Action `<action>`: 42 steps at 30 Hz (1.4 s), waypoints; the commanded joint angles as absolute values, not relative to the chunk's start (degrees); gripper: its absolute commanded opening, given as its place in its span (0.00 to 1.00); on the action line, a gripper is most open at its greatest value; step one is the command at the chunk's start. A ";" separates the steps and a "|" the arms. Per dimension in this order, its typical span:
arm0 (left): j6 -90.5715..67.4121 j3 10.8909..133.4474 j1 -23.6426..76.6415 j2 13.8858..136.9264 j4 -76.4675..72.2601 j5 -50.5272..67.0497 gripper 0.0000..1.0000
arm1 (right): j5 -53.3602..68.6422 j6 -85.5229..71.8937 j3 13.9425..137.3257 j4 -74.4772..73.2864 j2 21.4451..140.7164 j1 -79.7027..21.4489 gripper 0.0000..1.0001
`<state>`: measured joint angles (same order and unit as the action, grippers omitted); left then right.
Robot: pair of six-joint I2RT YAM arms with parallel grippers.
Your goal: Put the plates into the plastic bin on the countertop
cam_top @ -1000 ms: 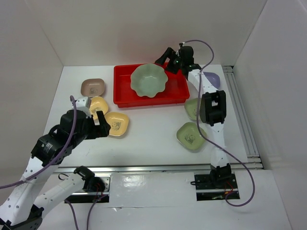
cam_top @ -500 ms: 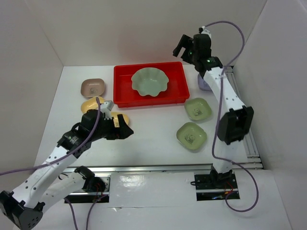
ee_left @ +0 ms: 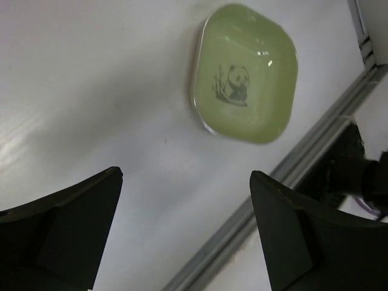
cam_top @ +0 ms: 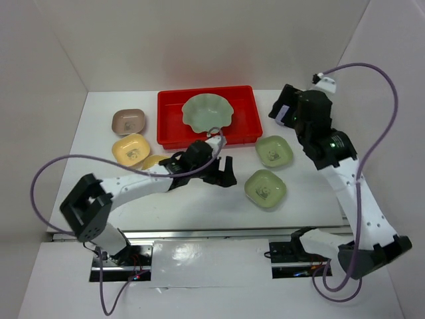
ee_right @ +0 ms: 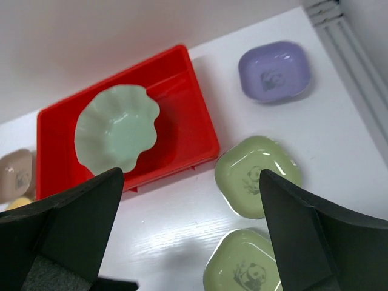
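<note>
**Empty, wide jaws and a crowded right side**

From above, the red bin (cam_top: 166, 129) on the countertop (cam_top: 199, 206) holds only the scalloped dish (cam_top: 206, 113), at its middle. Off the bin's left end lie the pink dish (cam_top: 128, 122) and a yellow dish (cam_top: 131, 149). The second yellow dish (cam_top: 154, 161) is half hidden under the left arm. The near green dish (cam_top: 274, 151) sits just off the bin's right front corner, and the far green dish (cam_top: 265, 188) lies farther forward. The left gripper (cam_top: 222, 176) hovers in front of the bin and the right gripper (cam_top: 280, 106) past its right end. If both go for the green dishes, we judge the arms could collide.

At the left wrist, the left gripper (ee_left: 186, 174) is spread wide and empty, with the far green dish (ee_left: 245, 73) ahead. The rail (ee_left: 285, 176) runs just beyond it, so a nudged dish could slide there rather than lift.

At the right wrist, the right gripper (ee_right: 191, 176) is also wide and empty. The lavender dish (ee_right: 274, 71) lies off the bin's right end. The bin has bare floor on either side of the scalloped dish — but a small dish dropped onto that frilled edge could tip.
</note>
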<state>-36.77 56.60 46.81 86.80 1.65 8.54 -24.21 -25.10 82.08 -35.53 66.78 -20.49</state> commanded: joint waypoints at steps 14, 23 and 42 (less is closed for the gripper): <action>-30.14 84.81 52.82 120.31 4.83 -2.54 0.89 | -24.18 -20.92 86.48 -41.31 55.63 -20.92 1.00; -32.43 81.57 53.35 121.21 5.27 -5.98 0.27 | -22.41 -20.92 84.90 -39.55 55.02 -20.92 1.00; -45.08 90.61 46.07 97.03 33.74 -21.88 0.00 | -23.47 -23.64 84.90 -36.65 54.49 -20.92 1.00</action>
<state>-37.93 85.95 51.94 100.16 27.20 -15.62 -23.11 -22.50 84.77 -39.20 55.31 -20.49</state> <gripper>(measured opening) 0.049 0.999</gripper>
